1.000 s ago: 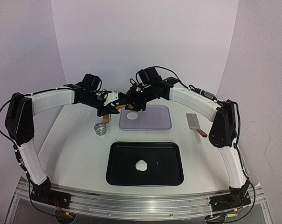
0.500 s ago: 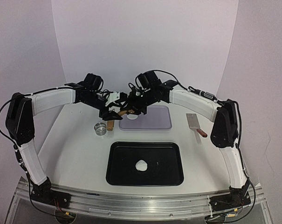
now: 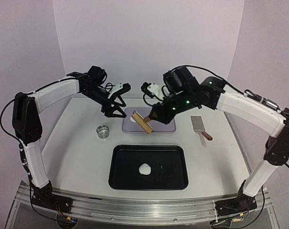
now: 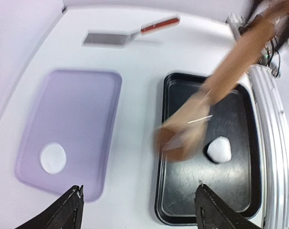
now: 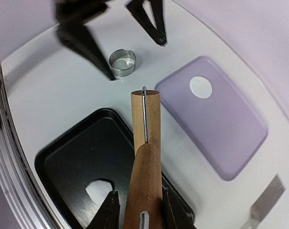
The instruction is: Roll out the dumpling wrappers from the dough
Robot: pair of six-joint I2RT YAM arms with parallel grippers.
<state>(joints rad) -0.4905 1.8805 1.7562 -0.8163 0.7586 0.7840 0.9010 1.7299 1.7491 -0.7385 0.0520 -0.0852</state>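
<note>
My right gripper (image 3: 155, 116) is shut on a wooden rolling pin (image 3: 143, 122), held in the air over the left end of the purple mat (image 3: 163, 125). In the right wrist view the rolling pin (image 5: 145, 138) sticks out forward between the fingers (image 5: 111, 212). One round dumpling wrapper (image 4: 53, 158) lies on the mat (image 4: 68, 119). A small lump of dough (image 3: 145, 168) sits in the black tray (image 3: 175, 179). My left gripper (image 3: 116, 110) hangs open and empty, left of the pin; its fingertips (image 4: 71, 210) stand wide apart.
A small metal ring (image 3: 103, 131) stands on the table left of the mat. A metal scraper with a red-brown handle (image 3: 200, 127) lies to the mat's right. The tray is in front of the mat, near the arm bases.
The left gripper opened, let go of the rolling pin and rose a little. The right arm rose and swung right, carrying the pin.
</note>
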